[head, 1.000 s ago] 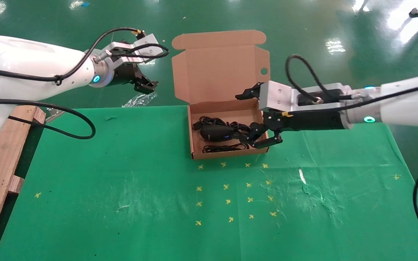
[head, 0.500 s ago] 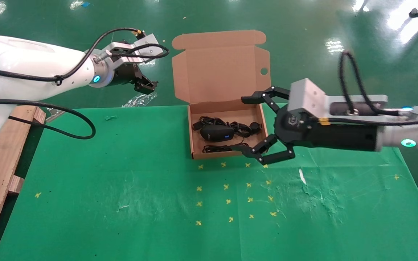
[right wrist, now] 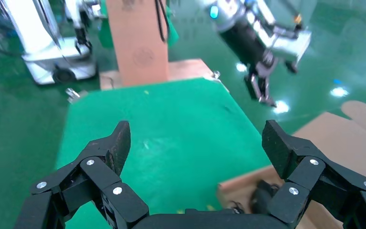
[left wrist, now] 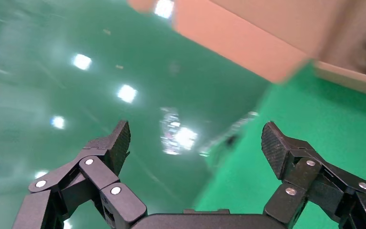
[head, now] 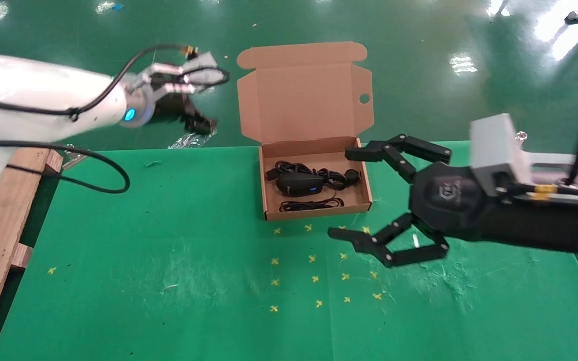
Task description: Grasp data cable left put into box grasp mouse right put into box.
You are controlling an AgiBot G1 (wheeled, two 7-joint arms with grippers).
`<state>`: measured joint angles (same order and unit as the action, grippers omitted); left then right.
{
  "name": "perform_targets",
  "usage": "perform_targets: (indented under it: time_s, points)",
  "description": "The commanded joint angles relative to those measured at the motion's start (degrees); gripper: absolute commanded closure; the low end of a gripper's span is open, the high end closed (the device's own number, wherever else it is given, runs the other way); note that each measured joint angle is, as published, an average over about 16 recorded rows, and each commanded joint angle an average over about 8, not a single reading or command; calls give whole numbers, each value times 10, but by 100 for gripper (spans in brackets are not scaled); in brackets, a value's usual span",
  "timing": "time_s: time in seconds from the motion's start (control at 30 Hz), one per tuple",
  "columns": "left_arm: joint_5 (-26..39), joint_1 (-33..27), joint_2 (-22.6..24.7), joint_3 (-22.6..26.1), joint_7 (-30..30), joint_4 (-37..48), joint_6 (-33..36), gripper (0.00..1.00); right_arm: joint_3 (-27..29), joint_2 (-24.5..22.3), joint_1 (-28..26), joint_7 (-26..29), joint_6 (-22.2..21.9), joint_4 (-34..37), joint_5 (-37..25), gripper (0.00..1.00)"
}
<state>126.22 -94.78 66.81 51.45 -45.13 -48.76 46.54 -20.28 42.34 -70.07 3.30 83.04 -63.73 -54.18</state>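
A: Your right gripper [head: 351, 193] has pulled back out of the box [head: 314, 133] toward the lower right of the frame, jaws spread wide, nothing in them.

B: And the items?

A: Mouse [head: 299, 184] sits mid-box, blue light on; data cable [head: 336, 175] is coiled around it inside, thin cord bundled at the front wall. Lid stands open, upper centre.

B: Left side?

A: Your left gripper [head: 203, 124] hangs upper left, off the table's far edge, fingers apart and empty in its wrist view.
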Motion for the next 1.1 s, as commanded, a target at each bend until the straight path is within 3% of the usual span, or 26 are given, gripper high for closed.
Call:
perform_targets:
  time_s: [0.03,0.43,1.1]
  points:
    - [-21,8,-8,-9,9,-6,10,0,7,-12,14,12,4,-16,20,0]
    - [-202,80,-76,-85,82,-59,94,0,41,-71,82,72,26,-95,120,0]
    - [-505,199,-190,-212,206,-148,234,0,42,-73,85,74,27,-98,124,0]
